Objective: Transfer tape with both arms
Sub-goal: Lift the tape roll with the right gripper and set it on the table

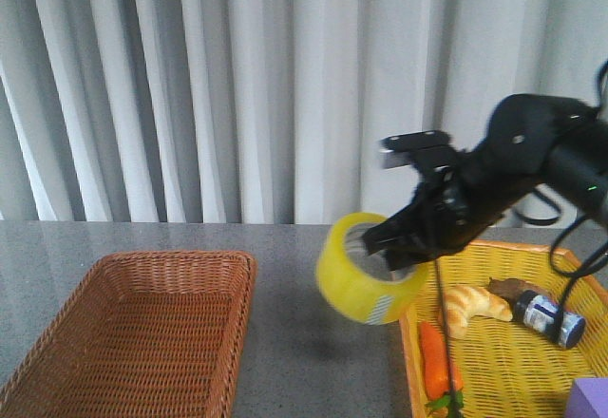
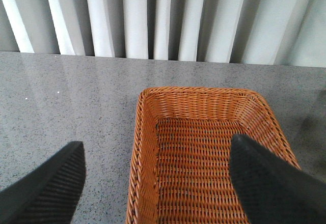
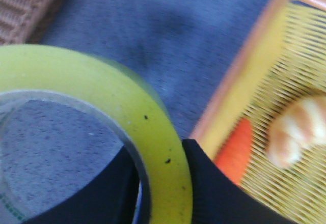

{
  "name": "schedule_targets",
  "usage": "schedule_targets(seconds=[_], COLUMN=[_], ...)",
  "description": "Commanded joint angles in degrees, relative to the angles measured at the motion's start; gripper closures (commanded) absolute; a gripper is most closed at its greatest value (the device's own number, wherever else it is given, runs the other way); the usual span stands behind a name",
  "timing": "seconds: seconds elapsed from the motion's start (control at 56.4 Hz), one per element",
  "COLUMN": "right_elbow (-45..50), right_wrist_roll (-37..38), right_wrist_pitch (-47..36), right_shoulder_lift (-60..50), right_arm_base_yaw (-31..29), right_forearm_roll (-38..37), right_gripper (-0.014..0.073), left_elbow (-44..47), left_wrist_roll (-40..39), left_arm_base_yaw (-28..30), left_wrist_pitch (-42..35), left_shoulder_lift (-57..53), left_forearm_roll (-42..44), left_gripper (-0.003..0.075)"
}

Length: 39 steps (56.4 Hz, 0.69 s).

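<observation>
- Your right gripper (image 1: 394,247) pinches the tape (image 1: 366,280) through its wall: one finger inside the core, one on the outer face; clearest in the right wrist view.
- Tape hangs in the air over the grey counter (image 1: 285,342), between the brown basket (image 1: 133,332) and the yellow basket (image 1: 513,361), just beside the yellow one's left side. Roll is tilted, opening facing up toward the arm.
- Your left gripper (image 2: 158,183) is spread wide and empty, held up facing the brown basket; not visible in the front view.
- Handling guess: roll looks stiff and light, outer film smooth and probably slippery, so it could swing on a one-wall pinch.
- For the handover, take the free side of the ring with the left: one finger through the core, one outside, opposite the right gripper's hold.
- Croissant (image 1: 475,306), carrot (image 1: 435,356) and small bottle (image 1: 546,315) lie in the yellow basket; leave them.
</observation>
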Motion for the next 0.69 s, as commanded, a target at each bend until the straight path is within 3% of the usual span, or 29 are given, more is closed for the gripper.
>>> schedule_targets(seconds=[0.0,0.177,0.674], right_elbow=[-2.09,-2.09,-2.09], right_wrist_roll=[-0.25,-0.07,0.79], right_wrist_pitch=[-4.03,-3.19,-4.04], right_shoulder_lift=[-1.71,2.13,9.86], right_arm_base_yaw=[3.03,6.71,6.71], right_forearm_roll=[-2.15,-4.33,-8.17], right_gripper=[0.0515,0.0515,0.0515], left_elbow=[-2.02,-2.02,-2.02], left_wrist_roll=[-0.48,-0.48,-0.43], left_arm_base_yaw=[-0.43,-0.43,-0.43], left_wrist_pitch=[-3.64,-3.52,-3.03], left_shoulder_lift=[-0.49,-0.49,-0.49], left_forearm_roll=[-0.18,-0.18,-0.18], left_gripper=[0.015,0.015,0.015])
